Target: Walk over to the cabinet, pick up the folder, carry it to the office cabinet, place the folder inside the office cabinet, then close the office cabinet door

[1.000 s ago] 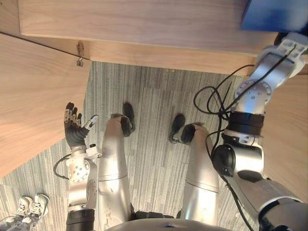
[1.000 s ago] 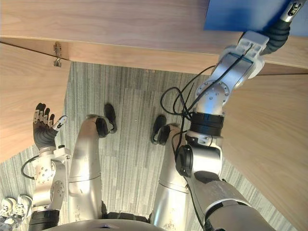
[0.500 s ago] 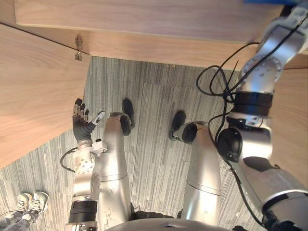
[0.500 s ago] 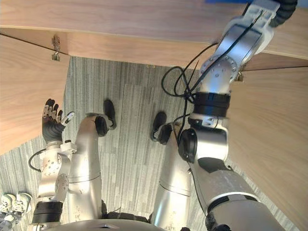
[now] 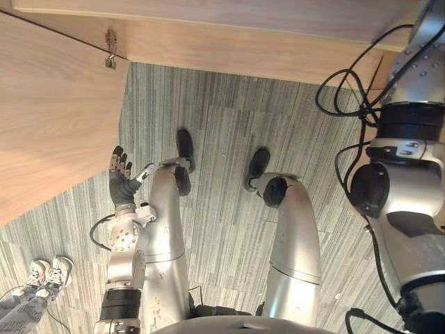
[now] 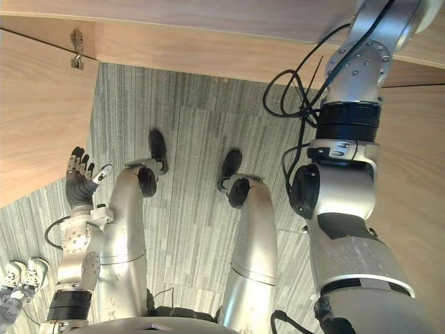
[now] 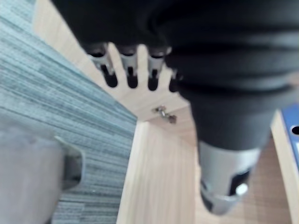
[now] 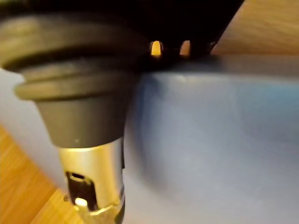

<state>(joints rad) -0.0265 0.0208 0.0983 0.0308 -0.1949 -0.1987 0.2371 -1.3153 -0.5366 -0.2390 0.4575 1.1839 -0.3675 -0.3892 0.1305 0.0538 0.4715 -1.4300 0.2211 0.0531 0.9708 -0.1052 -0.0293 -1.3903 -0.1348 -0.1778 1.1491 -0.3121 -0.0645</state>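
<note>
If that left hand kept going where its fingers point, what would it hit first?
Probably the light wooden cabinet door, just beyond the straight fingers of the left hand, though depth is unclear.

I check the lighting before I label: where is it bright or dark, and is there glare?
Left eye view: the carpet and door are evenly lit, with no glare. Left wrist view: the left hand is dark against bright wood. Right wrist view: the right hand is mostly dark over the folder; two small bright spots glow where they meet.
</note>
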